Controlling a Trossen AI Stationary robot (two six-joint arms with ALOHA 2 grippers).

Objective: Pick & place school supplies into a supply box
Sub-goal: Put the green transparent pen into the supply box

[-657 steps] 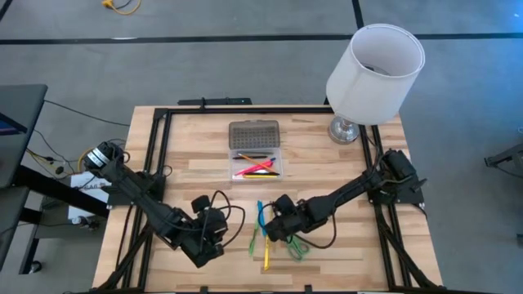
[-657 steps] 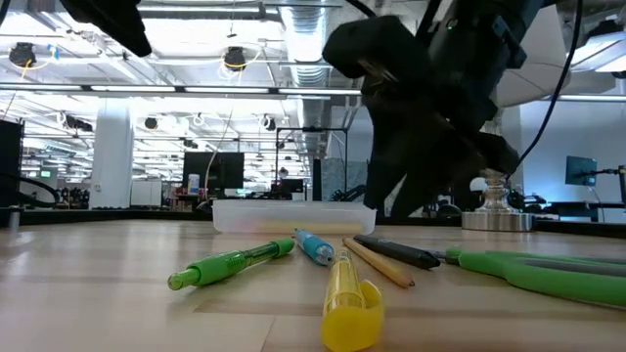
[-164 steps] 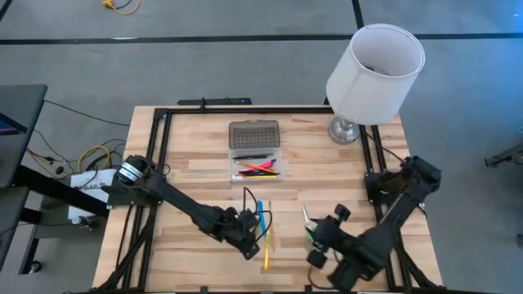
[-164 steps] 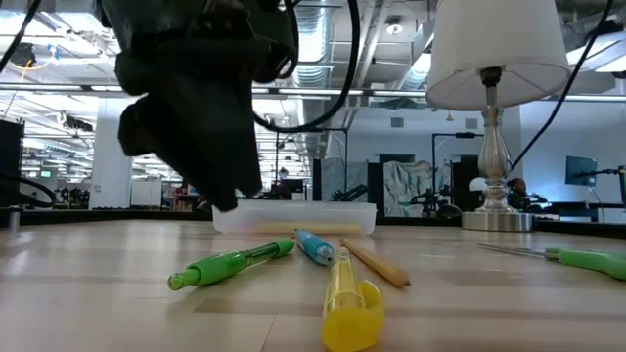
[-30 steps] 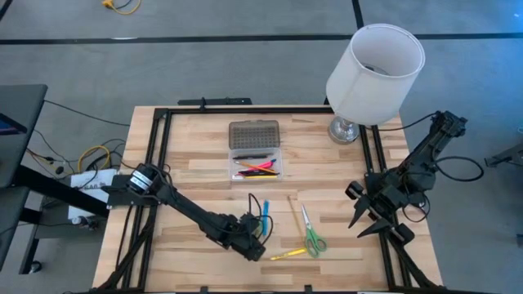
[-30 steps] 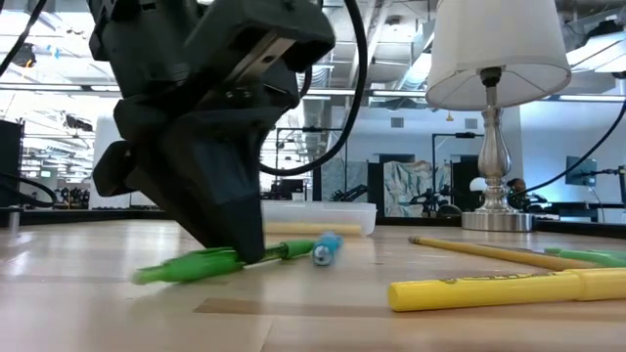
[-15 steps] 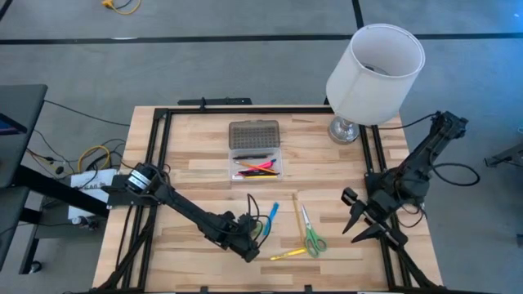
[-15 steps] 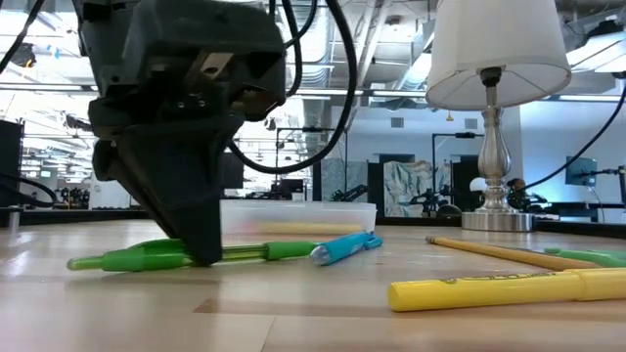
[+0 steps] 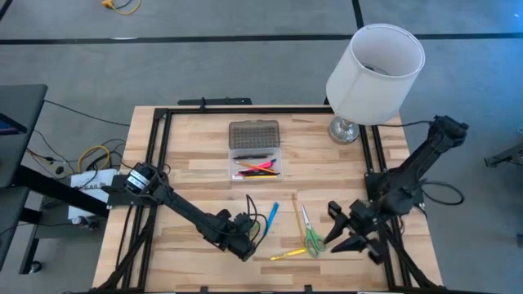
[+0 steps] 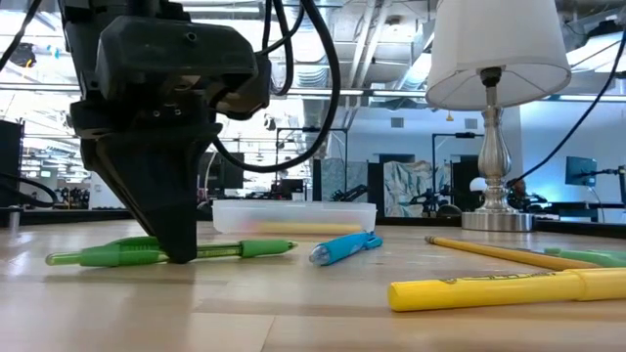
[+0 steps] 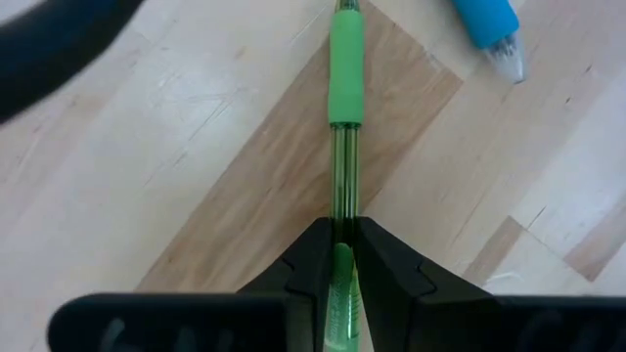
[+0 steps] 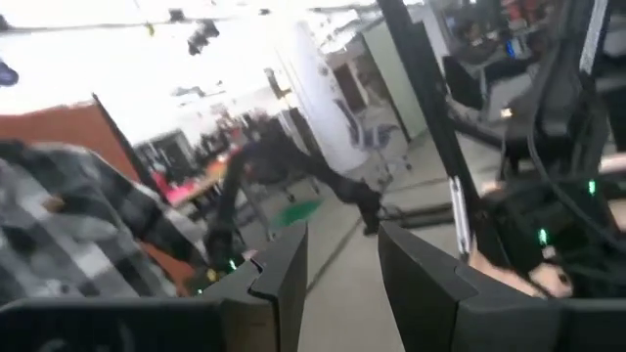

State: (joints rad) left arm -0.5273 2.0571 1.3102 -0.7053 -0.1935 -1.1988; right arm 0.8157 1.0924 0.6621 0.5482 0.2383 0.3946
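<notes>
The green pen (image 11: 344, 147) lies flat on the tabletop (image 9: 196, 175), pinched at mid-barrel between the closed fingers of the left gripper (image 11: 340, 256), with the blue pen (image 10: 344, 246) just beyond its tip, while the right gripper (image 9: 337, 237) hangs open beside the green-handled scissors (image 9: 310, 233).

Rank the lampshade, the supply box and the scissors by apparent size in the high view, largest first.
1. Lampshade, though it stands nearer the overhead camera, which inflates it.
2. Supply box, lid open.
3. Scissors, clearly smallest.
</notes>
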